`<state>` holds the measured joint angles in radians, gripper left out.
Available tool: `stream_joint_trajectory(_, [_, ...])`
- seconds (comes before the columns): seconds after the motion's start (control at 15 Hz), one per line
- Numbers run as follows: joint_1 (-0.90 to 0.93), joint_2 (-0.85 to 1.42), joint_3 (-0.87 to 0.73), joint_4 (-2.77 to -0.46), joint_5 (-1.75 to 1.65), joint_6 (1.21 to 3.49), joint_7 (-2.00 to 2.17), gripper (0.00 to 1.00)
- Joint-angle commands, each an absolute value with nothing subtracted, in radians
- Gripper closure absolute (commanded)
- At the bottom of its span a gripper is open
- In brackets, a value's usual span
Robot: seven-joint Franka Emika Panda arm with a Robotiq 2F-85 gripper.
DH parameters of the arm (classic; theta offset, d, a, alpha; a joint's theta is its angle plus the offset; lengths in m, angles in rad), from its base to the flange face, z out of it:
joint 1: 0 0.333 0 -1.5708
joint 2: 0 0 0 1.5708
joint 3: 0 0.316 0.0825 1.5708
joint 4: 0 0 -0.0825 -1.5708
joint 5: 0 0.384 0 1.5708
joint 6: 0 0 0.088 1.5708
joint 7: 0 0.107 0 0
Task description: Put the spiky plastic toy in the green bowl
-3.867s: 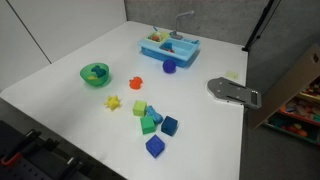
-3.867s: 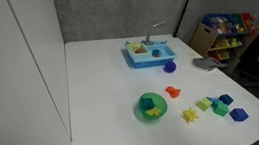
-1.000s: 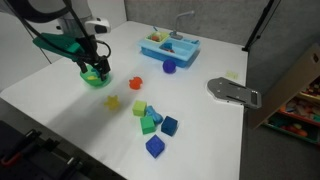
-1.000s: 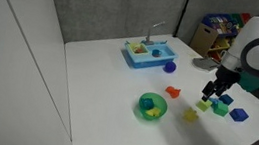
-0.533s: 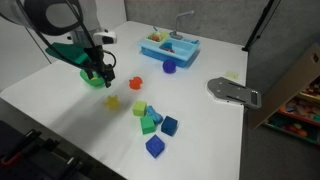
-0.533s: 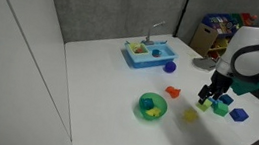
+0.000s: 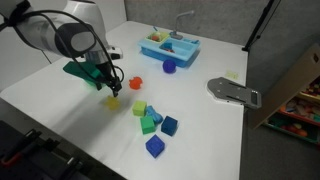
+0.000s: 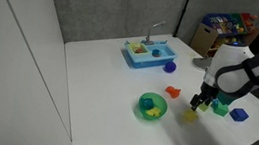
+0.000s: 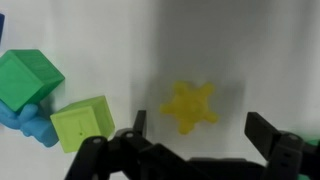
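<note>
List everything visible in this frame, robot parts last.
spiky toy: one, yellow, on the table
green bowl: one, beside the spiky toy, holds something blue-green
orange-red toy: one, between bowl and tray
blue tray: one, rectangular, table's far end
purple piece: one, before the tray
blocks: about five, blue, green, yellow-green, clustered near the spiky toy
grey flat item: one, table's edge
gripper: one, black, open, above the spiky toy

The white counter (image 7: 210,130) carries a green bowl (image 8: 151,107), a yellow spiky toy (image 9: 189,104) and an orange-red toy (image 7: 136,83), all near one another. Green and blue blocks (image 7: 153,123) cluster just beside them, and a blue tray (image 7: 169,46) sits further back.
</note>
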<state>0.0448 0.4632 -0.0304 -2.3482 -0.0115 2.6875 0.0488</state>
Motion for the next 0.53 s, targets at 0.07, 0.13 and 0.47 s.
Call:
stream_joint_trajectory(0.07, [0.114, 0.566, -0.086, -2.286, -0.085, 2.739, 0.13, 0.0])
stream_joint_trajectory(0.13, [0.124, 0.584, -0.093, -2.278, -0.091, 2.746, 0.135, 0.0])
stream_joint_trajectory(0.47, [0.158, 0.665, -0.119, -2.24, -0.106, 2.774, 0.142, 0.0])
